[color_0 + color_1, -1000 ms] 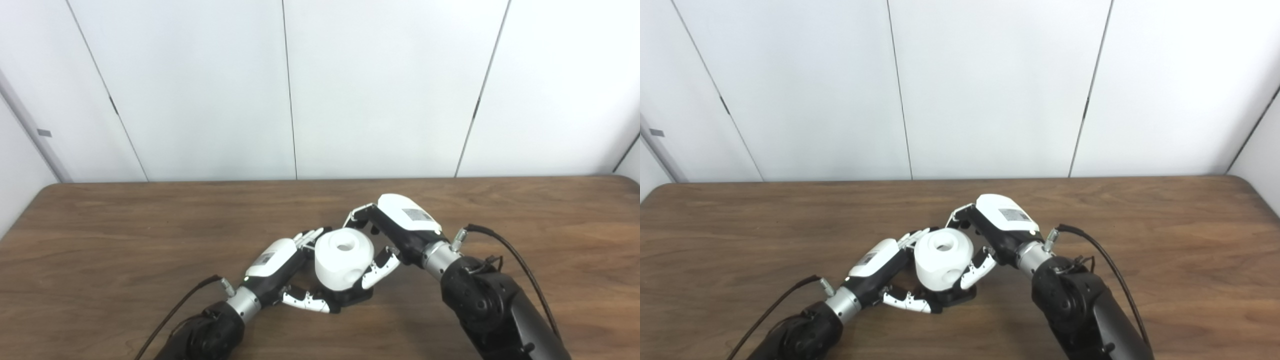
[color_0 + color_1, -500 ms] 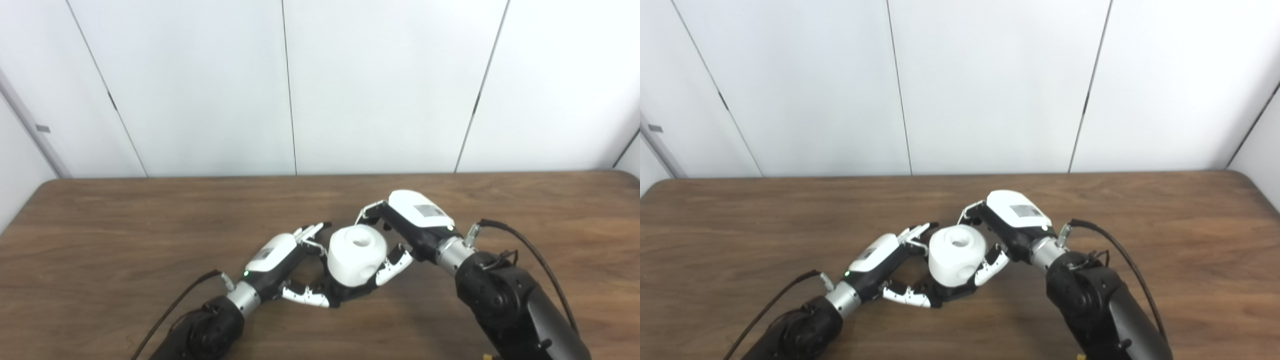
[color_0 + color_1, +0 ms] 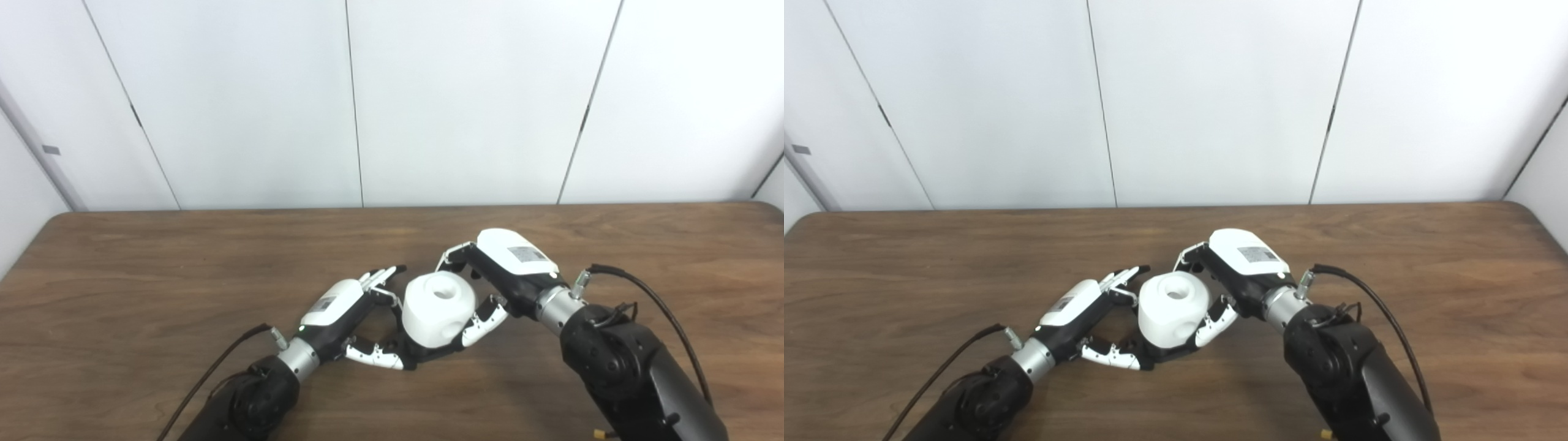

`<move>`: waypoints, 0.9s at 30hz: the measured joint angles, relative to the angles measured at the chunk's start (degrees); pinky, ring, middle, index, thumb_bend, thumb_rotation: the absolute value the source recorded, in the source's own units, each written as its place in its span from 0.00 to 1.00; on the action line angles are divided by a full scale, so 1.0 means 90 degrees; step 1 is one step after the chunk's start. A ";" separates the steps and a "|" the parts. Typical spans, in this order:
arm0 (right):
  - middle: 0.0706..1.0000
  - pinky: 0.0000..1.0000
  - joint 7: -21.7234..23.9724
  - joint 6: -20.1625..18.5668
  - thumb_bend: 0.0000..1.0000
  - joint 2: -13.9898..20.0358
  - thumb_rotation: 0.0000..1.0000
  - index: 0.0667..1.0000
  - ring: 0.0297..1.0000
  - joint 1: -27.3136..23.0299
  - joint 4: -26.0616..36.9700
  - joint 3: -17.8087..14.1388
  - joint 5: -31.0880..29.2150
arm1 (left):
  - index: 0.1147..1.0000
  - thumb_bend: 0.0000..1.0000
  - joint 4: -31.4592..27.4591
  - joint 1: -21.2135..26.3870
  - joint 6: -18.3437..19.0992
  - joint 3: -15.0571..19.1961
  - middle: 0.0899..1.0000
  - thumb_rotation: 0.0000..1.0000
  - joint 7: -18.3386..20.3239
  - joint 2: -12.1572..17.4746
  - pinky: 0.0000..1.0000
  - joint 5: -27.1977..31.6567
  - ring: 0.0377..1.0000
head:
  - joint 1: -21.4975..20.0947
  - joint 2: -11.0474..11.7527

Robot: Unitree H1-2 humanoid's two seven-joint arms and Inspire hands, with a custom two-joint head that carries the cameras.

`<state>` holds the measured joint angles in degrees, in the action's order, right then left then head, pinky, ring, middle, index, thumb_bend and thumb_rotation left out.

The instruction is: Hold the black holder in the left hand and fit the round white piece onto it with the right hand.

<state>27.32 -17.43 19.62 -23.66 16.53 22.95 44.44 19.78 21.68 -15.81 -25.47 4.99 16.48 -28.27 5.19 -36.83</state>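
The round white piece (image 3: 438,309) sits on top of the black holder (image 3: 429,357), which shows only as a dark base under it on the table. My right hand (image 3: 499,275) is shut on the white piece, thumb on its near side and fingers behind it. My left hand (image 3: 343,312) is to the left of the pair. Its fingers (image 3: 383,278) are stretched out and apart, and a gap shows between the palm and the white piece. Its thumb (image 3: 373,358) lies low along the table, with its tip at the holder's base.
The brown wooden table (image 3: 122,288) reaches back to a white panelled wall (image 3: 245,104). A black cable (image 3: 649,300) loops from my right wrist and another cable (image 3: 220,367) runs from my left wrist.
The camera has tilted a little. The white piece and holder have moved right with my right hand, away from my left palm. My left fingers have stayed stretched out.
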 measured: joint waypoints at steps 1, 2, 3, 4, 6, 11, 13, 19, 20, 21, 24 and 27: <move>0.69 0.60 0.0002 0.0000 0.52 -0.0006 0.14 0.44 0.71 0.0005 0.0015 0.0004 0.0001 | 0.42 0.52 0.0000 0.0000 0.0000 0.0000 1.00 0.06 0.0000 0.0000 1.00 0.0000 1.00 | 0.0000 0.0000; 0.69 0.60 0.0010 -0.0004 0.52 -0.0014 0.14 0.44 0.72 0.0009 0.0034 0.0014 0.0003 | 0.42 0.52 0.0000 0.0000 0.0000 0.0000 1.00 0.06 0.0000 -0.0001 1.00 0.0000 1.00 | 0.0000 0.0000; 0.69 0.61 0.0016 -0.0009 0.52 -0.0025 0.14 0.44 0.72 0.0009 0.0048 0.0025 0.0016 | 0.42 0.52 0.0000 0.0000 0.0000 0.0000 1.00 0.06 0.0000 -0.0001 1.00 0.0000 1.00 | 0.0000 0.0000; 0.69 0.61 0.0024 -0.0015 0.52 -0.0040 0.14 0.44 0.72 0.0008 0.0054 0.0033 0.0032 | 0.42 0.52 0.0001 0.0001 0.0000 0.0000 1.00 0.06 0.0000 -0.0002 1.00 0.0000 1.00 | 0.0000 0.0000; 0.69 0.60 0.0028 -0.0021 0.52 -0.0088 0.14 0.44 0.72 0.0005 0.0055 0.0045 0.0085 | 0.42 0.52 0.0002 0.0001 0.0000 0.0000 1.00 0.06 0.0000 -0.0005 1.00 0.0000 1.00 | 0.0010 -0.0010; 0.69 0.61 0.0147 -0.0035 0.52 -0.0247 0.14 0.45 0.72 -0.0051 0.0051 0.0097 0.0166 | 0.42 0.52 0.0019 0.0009 0.0000 0.0000 1.00 0.06 0.0000 -0.0019 1.00 0.0001 1.00 | 0.0020 -0.0020; 0.69 0.61 0.0208 -0.0039 0.52 -0.0276 0.14 0.44 0.72 -0.0094 0.0038 0.0109 0.0220 | 0.42 0.52 0.0019 0.0009 0.0000 -0.0001 1.00 0.06 0.0000 -0.0024 1.00 0.0001 1.00 | 0.0020 -0.0029; 0.68 0.60 0.0271 -0.0034 0.52 -0.0310 0.14 0.44 0.71 -0.0112 -0.0147 0.0153 0.0277 | 0.42 0.52 0.0019 0.0008 0.0000 -0.0001 1.00 0.06 0.0000 -0.0027 1.00 0.0001 1.00 | 0.0039 -0.0039; 0.68 0.60 0.0271 -0.0034 0.52 -0.0316 0.14 0.44 0.71 -0.0112 -0.0148 0.0155 0.0289 | 0.42 0.52 0.0019 0.0008 0.0000 -0.0001 1.00 0.06 0.0000 -0.0027 1.00 0.0001 1.00 | 0.0039 -0.0039; 0.68 0.60 0.0270 -0.0034 0.52 -0.0326 0.14 0.44 0.71 -0.0113 -0.0149 0.0155 0.0300 | 0.42 0.52 0.0019 0.0008 0.0000 -0.0001 1.00 0.06 0.0000 -0.0027 1.00 0.0001 1.00 | 0.0029 -0.0039; 0.68 0.59 0.0267 -0.0025 0.52 -0.0344 0.14 0.44 0.71 -0.0114 -0.0171 0.0160 0.0320 | 0.42 0.52 0.0018 0.0008 0.0000 -0.0001 1.00 0.06 0.0000 -0.0027 1.00 0.0001 1.00 | 0.0039 -0.0049; 0.68 0.58 0.0248 -0.0006 0.52 -0.0347 0.14 0.44 0.70 -0.0116 -0.0185 0.0172 0.0344 | 0.42 0.52 0.0017 0.0008 0.0001 -0.0001 1.00 0.06 0.0000 -0.0027 1.00 0.0001 1.00 | 0.0039 -0.0059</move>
<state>29.55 -17.48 16.50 -24.70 14.87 24.49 47.54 19.94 21.75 -15.80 -25.48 4.98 16.24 -28.26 5.54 -37.35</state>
